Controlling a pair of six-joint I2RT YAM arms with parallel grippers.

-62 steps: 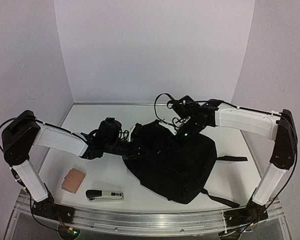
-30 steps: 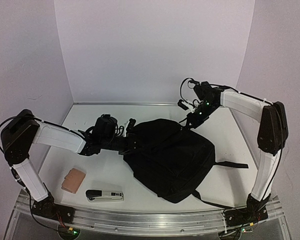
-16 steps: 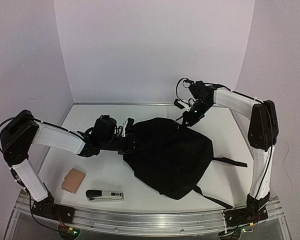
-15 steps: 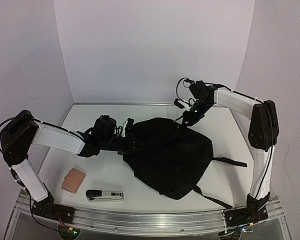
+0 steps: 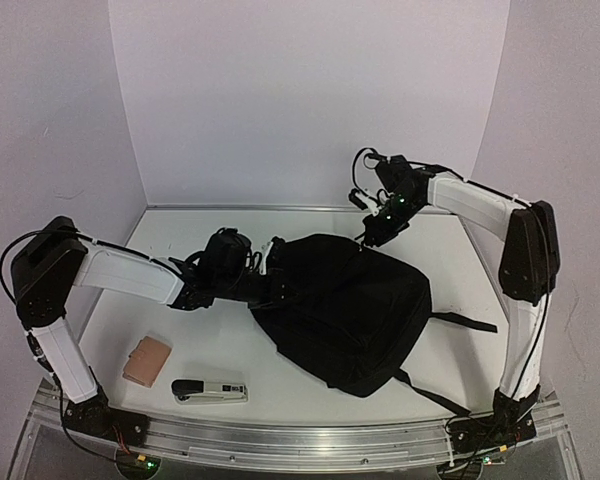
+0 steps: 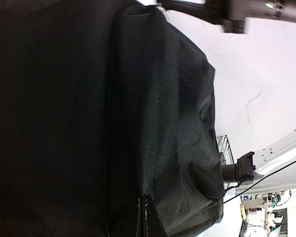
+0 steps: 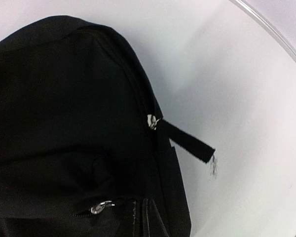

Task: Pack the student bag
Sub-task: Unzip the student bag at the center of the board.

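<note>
The student bag (image 5: 345, 310), a large black backpack, lies flat mid-table with its zip closed. My left gripper (image 5: 272, 272) sits at its upper left edge. In the left wrist view the black fabric (image 6: 64, 98) fills the frame and bunches into the shut left gripper (image 6: 143, 215). My right gripper (image 5: 370, 236) is at the bag's far right corner, slightly raised. In the right wrist view it (image 7: 146, 217) is shut above the bag, beside a metal zip pull (image 7: 99, 207). A second slider (image 7: 152, 122) with a black strap pull (image 7: 187, 141) hangs free.
A small pinkish case (image 5: 146, 360) and a black-and-white stapler (image 5: 210, 390) lie near the front left. The bag's shoulder straps (image 5: 465, 320) trail to the right and front right. White walls close in the back and sides.
My right gripper has moved from the bag's top toward the back right corner. My left gripper and the bag have shifted slightly right.
</note>
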